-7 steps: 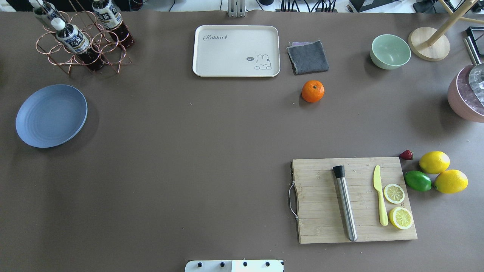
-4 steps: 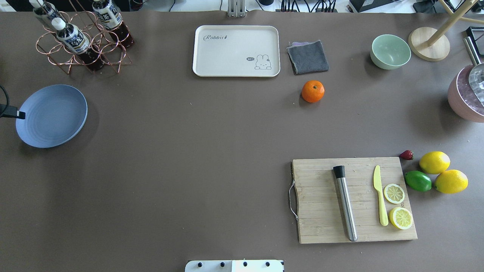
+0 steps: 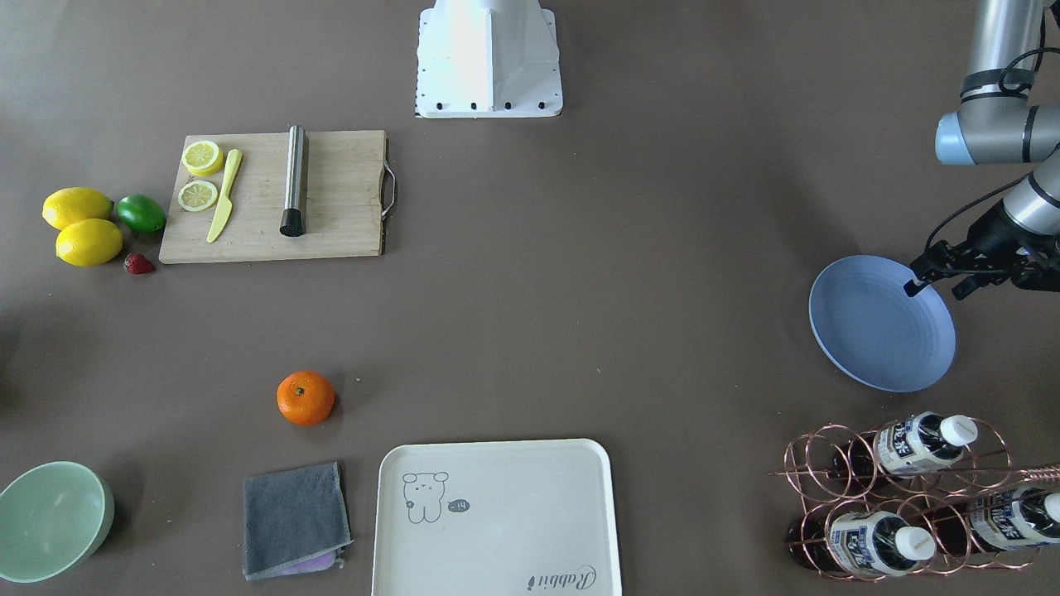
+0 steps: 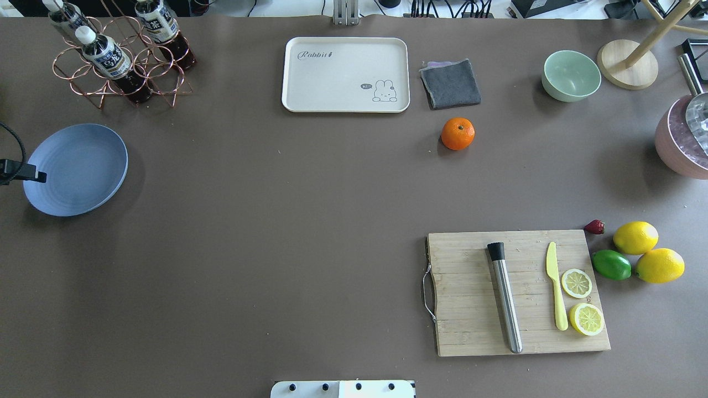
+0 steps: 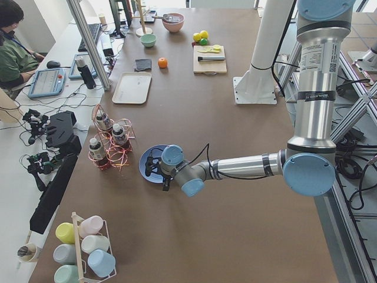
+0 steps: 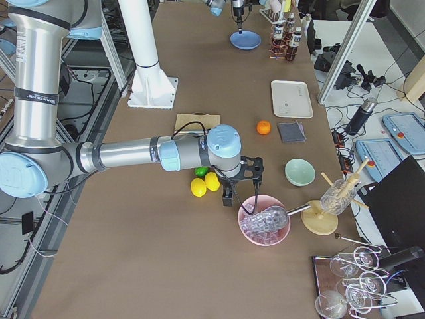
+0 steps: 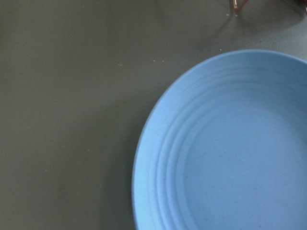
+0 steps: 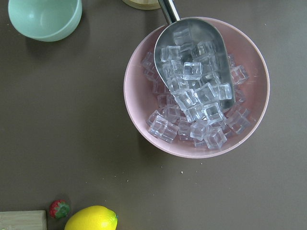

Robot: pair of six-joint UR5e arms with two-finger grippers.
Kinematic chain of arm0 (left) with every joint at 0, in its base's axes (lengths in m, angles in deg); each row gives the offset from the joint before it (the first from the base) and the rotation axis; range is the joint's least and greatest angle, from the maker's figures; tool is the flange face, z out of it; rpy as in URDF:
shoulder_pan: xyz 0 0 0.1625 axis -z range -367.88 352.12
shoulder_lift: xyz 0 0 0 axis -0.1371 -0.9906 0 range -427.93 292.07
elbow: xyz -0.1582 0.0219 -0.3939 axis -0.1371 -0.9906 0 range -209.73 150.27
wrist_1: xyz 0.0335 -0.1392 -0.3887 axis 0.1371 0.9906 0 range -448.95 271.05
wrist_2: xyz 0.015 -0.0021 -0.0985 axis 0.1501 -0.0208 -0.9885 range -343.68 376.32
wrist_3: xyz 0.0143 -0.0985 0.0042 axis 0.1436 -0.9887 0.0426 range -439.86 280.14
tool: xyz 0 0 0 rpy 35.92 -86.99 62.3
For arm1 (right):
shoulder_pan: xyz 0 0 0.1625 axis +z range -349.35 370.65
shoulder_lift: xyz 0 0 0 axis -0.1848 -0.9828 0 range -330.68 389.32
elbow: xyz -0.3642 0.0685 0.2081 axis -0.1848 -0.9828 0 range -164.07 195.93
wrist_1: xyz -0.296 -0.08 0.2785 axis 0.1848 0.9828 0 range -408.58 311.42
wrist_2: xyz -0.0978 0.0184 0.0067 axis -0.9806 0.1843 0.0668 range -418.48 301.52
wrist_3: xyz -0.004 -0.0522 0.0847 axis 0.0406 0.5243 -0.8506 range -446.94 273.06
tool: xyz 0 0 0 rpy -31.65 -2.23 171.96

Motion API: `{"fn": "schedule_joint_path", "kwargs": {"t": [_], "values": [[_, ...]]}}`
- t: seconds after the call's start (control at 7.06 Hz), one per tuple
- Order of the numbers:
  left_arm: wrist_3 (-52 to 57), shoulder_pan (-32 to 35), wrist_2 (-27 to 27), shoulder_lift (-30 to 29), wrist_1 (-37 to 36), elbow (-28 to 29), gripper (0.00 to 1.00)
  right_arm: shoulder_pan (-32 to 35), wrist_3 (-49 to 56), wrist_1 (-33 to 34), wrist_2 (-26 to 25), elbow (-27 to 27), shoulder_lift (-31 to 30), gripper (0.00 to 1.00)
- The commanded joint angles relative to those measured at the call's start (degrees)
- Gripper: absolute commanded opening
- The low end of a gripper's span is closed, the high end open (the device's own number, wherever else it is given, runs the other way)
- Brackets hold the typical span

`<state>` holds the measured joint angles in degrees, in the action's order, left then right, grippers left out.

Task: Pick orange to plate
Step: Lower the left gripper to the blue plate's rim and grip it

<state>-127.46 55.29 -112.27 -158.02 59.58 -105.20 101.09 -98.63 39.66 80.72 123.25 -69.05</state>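
The orange (image 4: 457, 134) rests alone on the brown table just in front of the grey cloth, and shows too in the front-facing view (image 3: 305, 398). The blue plate (image 4: 77, 166) lies far away at the table's left end, empty (image 7: 230, 153). My left gripper (image 3: 934, 290) hovers at the plate's (image 3: 878, 339) outer rim with its fingers apart and nothing between them. My right gripper (image 6: 242, 183) hangs over the table between the lemons and the pink ice bowl; only the right side view shows it, and it is open and empty.
A cream tray (image 4: 345, 74), grey cloth (image 4: 450, 83) and green bowl (image 4: 571, 75) line the far side. A cutting board (image 4: 470, 309) carries a muddler, knife and lemon slices, with lemons (image 4: 635, 237) and a lime (image 4: 611, 265) beside it. A bottle rack (image 4: 119, 61) stands behind the plate.
My left gripper has come in from the overhead view's left edge and moved rightward over the plate's rim. The orange and the plate have stayed put.
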Motion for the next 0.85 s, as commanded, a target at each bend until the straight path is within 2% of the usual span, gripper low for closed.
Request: {"fn": "schedule_joint_path", "kwargs": {"t": [0.0,0.14,0.28,0.42,0.71], "values": [[0.14,-0.76,-0.08,-0.08,0.0,0.93,0.96,-0.01,0.0,0.0,-0.07,-0.01,-0.06,1.0],[-0.12,-0.76,-0.17,0.0,0.0,1.02,0.71,-0.01,0.0,0.0,-0.07,-0.01,0.11,1.0],[0.14,-0.76,-0.08,0.09,0.0,1.2,0.23,-0.01,-0.18,0.0,-0.07,-0.01,0.11,1.0],[0.14,-0.76,-0.08,0.27,0.0,1.2,0.0,-0.01,-0.53,0.0,-0.07,-0.01,0.11,1.0],[0.14,-0.68,-2.44,0.0,-0.08,0.59,0.0,-0.01,-0.44,-0.09,-0.07,0.07,0.2,1.0]]}}
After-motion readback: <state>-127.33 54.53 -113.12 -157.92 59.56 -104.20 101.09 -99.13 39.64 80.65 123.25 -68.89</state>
